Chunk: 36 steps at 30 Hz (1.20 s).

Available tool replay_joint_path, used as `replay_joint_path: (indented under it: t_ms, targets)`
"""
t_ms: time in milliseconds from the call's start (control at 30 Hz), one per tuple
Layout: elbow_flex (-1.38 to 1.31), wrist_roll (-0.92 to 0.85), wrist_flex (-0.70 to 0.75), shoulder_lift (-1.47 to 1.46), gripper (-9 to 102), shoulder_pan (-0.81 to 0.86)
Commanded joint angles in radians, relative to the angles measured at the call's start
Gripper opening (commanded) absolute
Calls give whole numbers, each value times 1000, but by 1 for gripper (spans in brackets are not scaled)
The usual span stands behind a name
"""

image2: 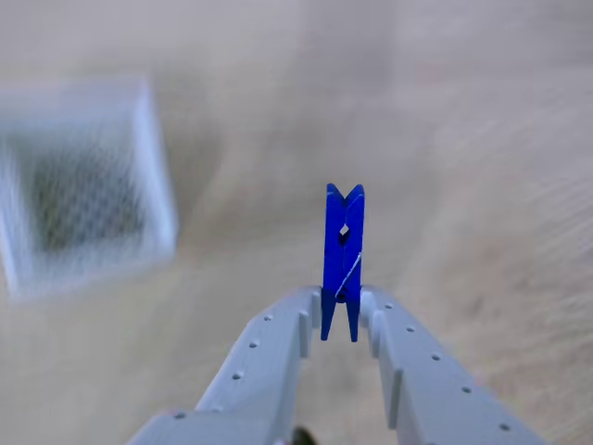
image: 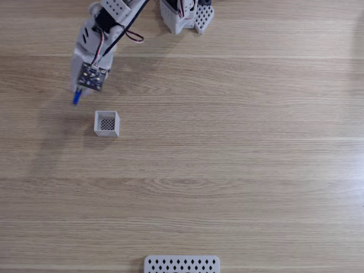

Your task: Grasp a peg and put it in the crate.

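My gripper [image2: 341, 311] is shut on the blue peg [image2: 343, 250], which stands upright between the two grey fingers, held by its lower end. In the fixed view the peg [image: 76, 98] pokes out below the arm's wrist at the upper left, above the table. The white crate [image: 107, 123] with a dark mesh floor stands on the wood just right of and below the peg. The other view shows the crate [image2: 157, 176] blurred at the left, well to the left of the held peg.
A flat white perforated plate [image: 181, 264] lies at the bottom edge of the fixed view. The arm's base [image: 183, 14] stands at the top centre. Bare wooden tabletop spreads to the right and below the crate.
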Motion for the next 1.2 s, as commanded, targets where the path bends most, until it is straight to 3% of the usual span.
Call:
replay_joint_path:
  t_ms: [0, 200, 500, 933, 1167]
  targets:
    - [12, 325, -241, 127, -1, -83]
    - [170, 609, -436, 210, -1, -195]
    - [396, 623, -595, 267, -1, -253]
    - [359, 621, -638, 124, 0, -253]
    - [368, 624, -638, 130, 18, -242]
